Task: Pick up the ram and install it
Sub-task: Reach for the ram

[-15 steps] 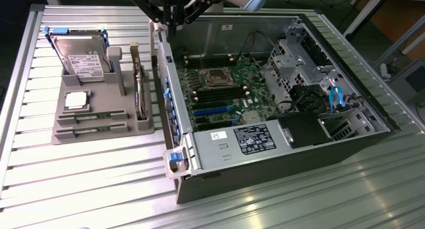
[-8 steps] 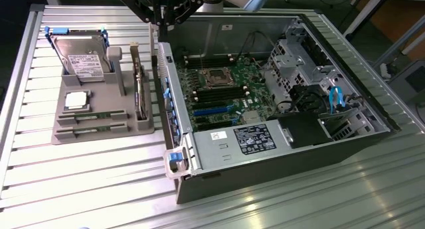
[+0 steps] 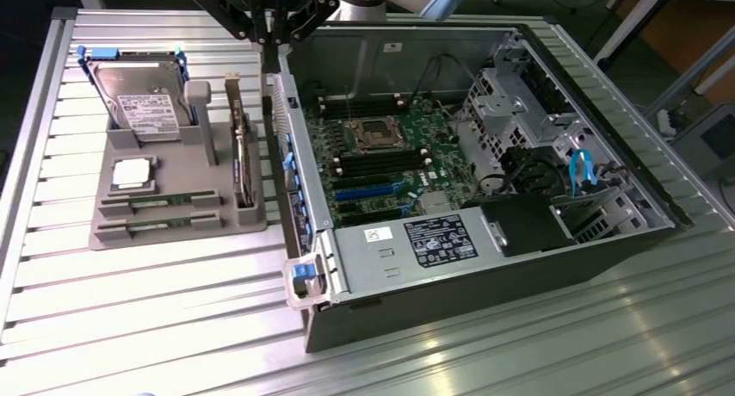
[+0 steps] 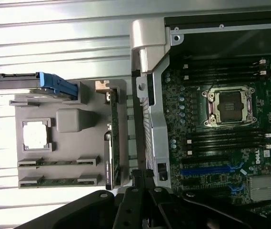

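Two ram sticks lie flat in the front slots of the grey holder [image 3: 172, 168], one [image 3: 158, 203] behind the other [image 3: 155, 226]; the wrist view shows them too [image 4: 59, 161] [image 4: 59, 181]. Each is a thin green strip between grey end clips. My gripper [image 3: 274, 43] hangs high over the case's side wall, between the holder and the motherboard [image 3: 391, 155]. Its fingers are shut with nothing in them, well away from the ram. In the wrist view the gripper [image 4: 141, 175] sits above the case edge. Black memory slots [image 4: 225, 140] flank the processor socket [image 4: 228, 107].
The holder also carries a hard drive [image 3: 144, 103] in a blue bracket, a silver processor chip [image 3: 132, 174] and an upright expansion card [image 3: 240, 155]. The open computer case [image 3: 643, 198] holds a power supply [image 3: 425, 241], cables and drive cages. All stand on a ribbed metal table [image 3: 150, 310].
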Motion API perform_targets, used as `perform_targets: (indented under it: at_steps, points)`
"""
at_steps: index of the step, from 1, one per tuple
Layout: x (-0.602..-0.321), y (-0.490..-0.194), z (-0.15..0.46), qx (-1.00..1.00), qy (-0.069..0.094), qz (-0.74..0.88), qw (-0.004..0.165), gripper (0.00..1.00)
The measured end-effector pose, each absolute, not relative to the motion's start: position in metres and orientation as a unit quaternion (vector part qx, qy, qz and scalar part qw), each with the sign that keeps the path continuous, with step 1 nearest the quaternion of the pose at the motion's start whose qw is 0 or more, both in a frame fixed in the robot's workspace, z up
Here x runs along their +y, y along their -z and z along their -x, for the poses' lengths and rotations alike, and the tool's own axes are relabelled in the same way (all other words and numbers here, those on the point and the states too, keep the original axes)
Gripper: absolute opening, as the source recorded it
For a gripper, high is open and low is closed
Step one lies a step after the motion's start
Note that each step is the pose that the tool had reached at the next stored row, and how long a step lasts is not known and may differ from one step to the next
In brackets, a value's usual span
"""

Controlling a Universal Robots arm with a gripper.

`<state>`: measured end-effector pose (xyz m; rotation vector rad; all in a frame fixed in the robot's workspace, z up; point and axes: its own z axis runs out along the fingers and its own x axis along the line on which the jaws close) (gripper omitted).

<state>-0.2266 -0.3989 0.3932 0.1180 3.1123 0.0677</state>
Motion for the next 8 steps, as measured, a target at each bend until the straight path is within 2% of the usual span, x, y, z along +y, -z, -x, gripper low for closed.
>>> perform_targets:
  at_steps: [8]
  points:
    - [-0.3989,-0.3932,0.2359,0.999,-0.022,-0.038,0.013,0.09]
